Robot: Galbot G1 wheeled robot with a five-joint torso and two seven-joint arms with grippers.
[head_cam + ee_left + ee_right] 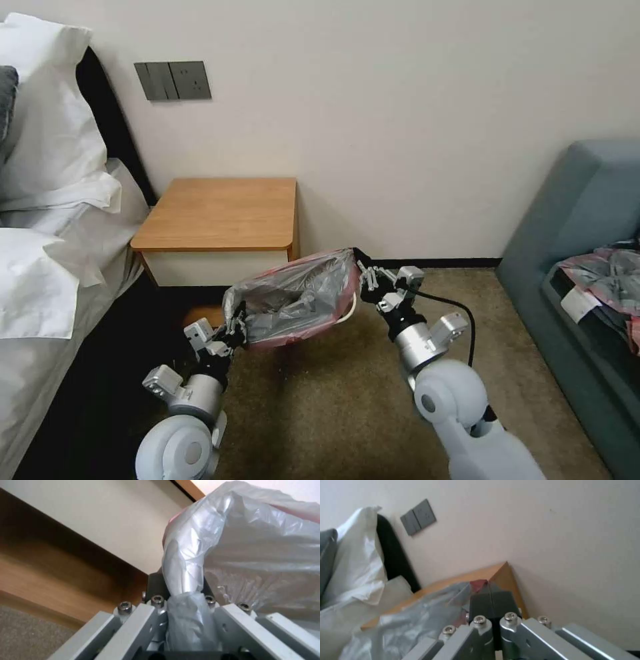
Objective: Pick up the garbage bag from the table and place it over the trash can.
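The garbage bag (293, 300), wrinkly grey plastic with a pinkish-red rim, hangs stretched between my two grippers, low in front of the table (220, 210). My left gripper (235, 325) is shut on the bag's near-left edge; in the left wrist view a twisted fold of the bag (250, 542) runs between the fingers of that gripper (181, 585). My right gripper (360, 261) is shut on the far-right rim, and in the right wrist view the dark fingers of this gripper (490, 592) pinch the bag (420, 612). A curved piece of the trash can's (348, 312) cream rim peeks out under the bag.
A bed with white pillows (47, 200) lies at the left, close to the left arm. A teal sofa (587, 220) at the right carries a pink-and-grey plastic bundle (610, 277) with a white tag. Brown carpet (333, 413) lies between my arms. A grey switch plate (172, 81) is on the wall.
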